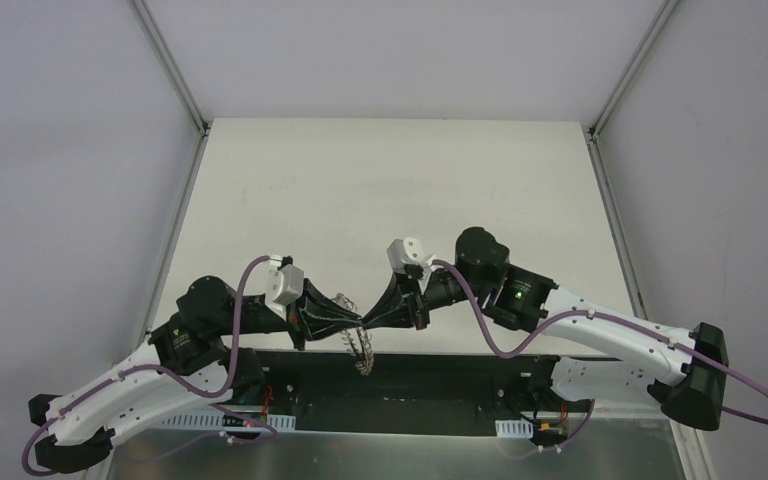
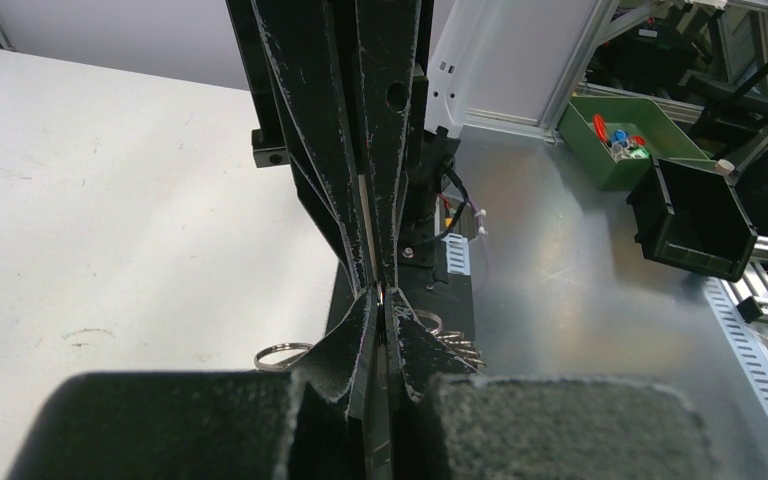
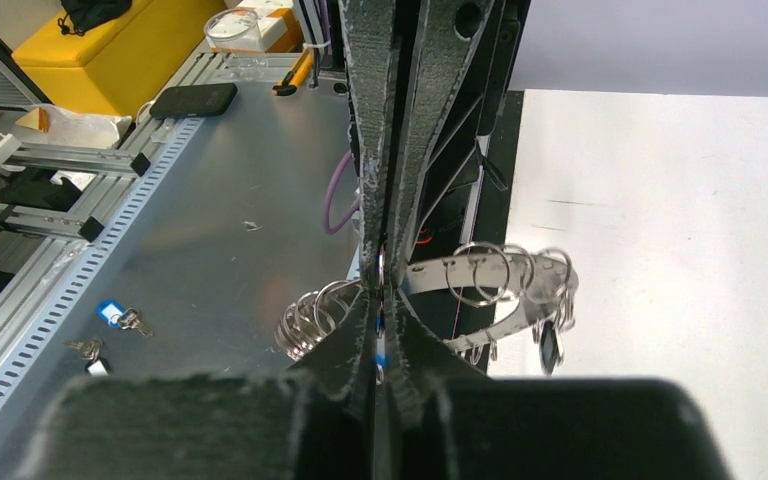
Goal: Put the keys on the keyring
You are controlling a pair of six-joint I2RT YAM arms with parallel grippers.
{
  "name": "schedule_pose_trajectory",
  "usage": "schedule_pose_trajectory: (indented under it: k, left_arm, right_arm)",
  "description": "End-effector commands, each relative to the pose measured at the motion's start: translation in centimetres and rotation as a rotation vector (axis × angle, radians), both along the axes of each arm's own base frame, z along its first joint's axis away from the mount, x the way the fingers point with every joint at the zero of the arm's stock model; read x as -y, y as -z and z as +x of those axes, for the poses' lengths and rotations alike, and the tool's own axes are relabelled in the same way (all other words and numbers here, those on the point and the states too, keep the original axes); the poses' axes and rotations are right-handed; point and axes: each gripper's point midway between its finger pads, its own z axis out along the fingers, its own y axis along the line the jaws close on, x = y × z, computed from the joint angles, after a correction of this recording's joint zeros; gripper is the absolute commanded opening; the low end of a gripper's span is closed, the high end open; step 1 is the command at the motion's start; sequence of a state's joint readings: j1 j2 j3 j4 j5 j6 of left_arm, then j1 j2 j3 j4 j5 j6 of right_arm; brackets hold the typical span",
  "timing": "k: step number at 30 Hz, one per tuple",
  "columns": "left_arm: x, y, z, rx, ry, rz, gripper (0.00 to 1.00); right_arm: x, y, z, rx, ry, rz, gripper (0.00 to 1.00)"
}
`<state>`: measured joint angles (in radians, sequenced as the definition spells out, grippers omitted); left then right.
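Both grippers meet tip to tip above the table's near edge. My left gripper point(image 1: 353, 321) point(image 2: 381, 303) is shut on the keyring point(image 3: 485, 268), a flat grey band fringed with silver wire loops point(image 3: 305, 318). The keyring also shows in the top view point(image 1: 361, 352). My right gripper point(image 1: 371, 320) point(image 3: 379, 300) is shut on a blue-tagged key point(image 3: 378, 347), seen only as a blue sliver between the fingers, pressed up against a loop. A black-tagged key point(image 3: 550, 347) hangs from the ring's far side. In the left wrist view only two bunches of loops point(image 2: 282, 355) show beside my fingers.
Two spare keys, one with a blue tag point(image 3: 110, 312) and another point(image 3: 88, 350), lie on the metal bench below the table edge. A green bin point(image 2: 625, 135) and a black box point(image 2: 695, 215) stand on that bench. A yellow case point(image 3: 110, 45) and a phone point(image 3: 192, 98) lie farther off.
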<state>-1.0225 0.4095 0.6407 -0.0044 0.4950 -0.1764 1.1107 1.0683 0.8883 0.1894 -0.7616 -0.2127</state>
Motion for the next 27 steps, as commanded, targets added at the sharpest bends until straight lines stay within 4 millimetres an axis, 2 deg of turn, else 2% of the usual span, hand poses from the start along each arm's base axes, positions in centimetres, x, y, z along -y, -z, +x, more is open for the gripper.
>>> schedule_pose_trajectory:
  k: [1, 7, 8, 11, 19, 27]
  left_arm:
    - [-0.1, -2.4, -0.6, 0.042, 0.025, -0.088, 0.0]
    - [-0.3, -2.7, -0.5, 0.025, 0.01, -0.087, 0.0]
    - [-0.4, -2.7, -0.5, 0.012, 0.004, -0.081, 0.01]
    - [-0.3, -2.5, -0.5, -0.037, 0.006, -0.056, 0.13]
    - [-0.3, -2.0, -1.0, -0.152, 0.017, 0.006, 0.21]
    - [0.3, -1.1, -1.4, -0.23, 0.051, 0.125, 0.23]
  right_arm:
    - [-0.9, -3.7, 0.3, 0.038, 0.015, 0.102, 0.0]
    - [-0.3, -3.4, 0.4, 0.025, 0.041, 0.039, 0.0]
    - [0.0, -3.2, 0.5, 0.018, 0.047, 0.005, 0.0]
    - [0.9, -2.5, 0.1, -0.017, 0.04, -0.13, 0.0]
    - [3.4, -0.8, -0.5, -0.088, 0.014, -0.477, 0.0]
    - [4.4, -0.7, -2.2, -0.166, -0.105, -0.621, 0.0]
